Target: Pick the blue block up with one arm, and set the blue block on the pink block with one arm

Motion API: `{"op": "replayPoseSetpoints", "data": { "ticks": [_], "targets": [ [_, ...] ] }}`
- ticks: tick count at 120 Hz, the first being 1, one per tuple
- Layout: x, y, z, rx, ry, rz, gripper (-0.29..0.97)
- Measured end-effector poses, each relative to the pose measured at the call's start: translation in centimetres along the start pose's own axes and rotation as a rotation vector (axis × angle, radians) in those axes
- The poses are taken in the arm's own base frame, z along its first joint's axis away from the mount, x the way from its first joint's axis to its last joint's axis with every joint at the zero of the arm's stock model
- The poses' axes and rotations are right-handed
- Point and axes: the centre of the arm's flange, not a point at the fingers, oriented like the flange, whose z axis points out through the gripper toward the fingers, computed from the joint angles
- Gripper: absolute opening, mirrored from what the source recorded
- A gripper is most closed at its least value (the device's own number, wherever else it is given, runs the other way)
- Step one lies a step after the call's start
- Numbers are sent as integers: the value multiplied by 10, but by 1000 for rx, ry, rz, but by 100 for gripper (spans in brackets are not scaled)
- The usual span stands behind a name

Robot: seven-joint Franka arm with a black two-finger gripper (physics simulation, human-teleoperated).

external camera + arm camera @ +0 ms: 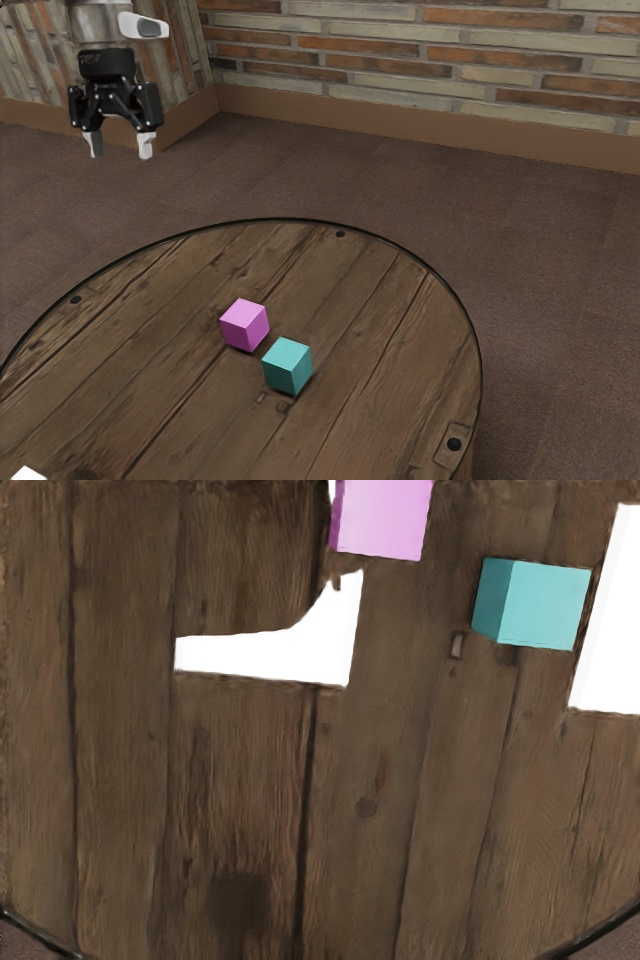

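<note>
A blue-green block (pixel 288 365) sits on the round wooden table (pixel 150 340), just to the exterior view's right of and nearer than a pink block (pixel 244 324); the two almost touch at a corner. My gripper (pixel 119 149) hangs high above the table's far left side, well away from both blocks, open with nothing between its fingers. From the wrist camera the blue block (pixel 530 602) and the pink block (pixel 380 518) lie side by side on the planks, far from the hand.
The table's dark rim (pixel 470 330) curves round at the exterior view's right, with carpet floor beyond. A brick wall (pixel 420 50) runs along the back. A small white thing (pixel 27 473) shows at the table's near left edge.
</note>
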Motion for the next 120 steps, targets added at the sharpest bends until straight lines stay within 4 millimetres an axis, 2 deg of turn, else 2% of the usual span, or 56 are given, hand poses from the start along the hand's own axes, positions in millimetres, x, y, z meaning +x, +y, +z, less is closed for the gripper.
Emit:
{"op": "replayPoseSetpoints", "data": {
  "ticks": [18,20,22,24,27,30,33,37,41,49,56,65,70,85,102,110,120],
  "targets": [
    [12,1,-12,14,123,-10,68],
    [5,3,-26,16,163,-7,68],
    [-9,8,-51,20,225,1,68],
    [-26,15,-75,24,286,14,68],
    [-47,31,-98,32,348,44,68],
    [-59,57,-109,44,381,90,68],
    [-61,90,-109,62,386,147,68],
    [-49,133,-94,93,367,213,68],
    [-34,157,-80,114,347,242,68],
    [14,175,-38,149,281,246,68],
    [42,185,2,169,215,251,68],
    [63,204,86,205,99,284,68],
    [69,203,126,218,52,285,68],
    [86,185,209,179,16,265,68],
    [98,187,257,150,104,280,68],
    [92,186,279,139,144,290,68],
    [83,184,295,128,206,302,68]
  ]
}}
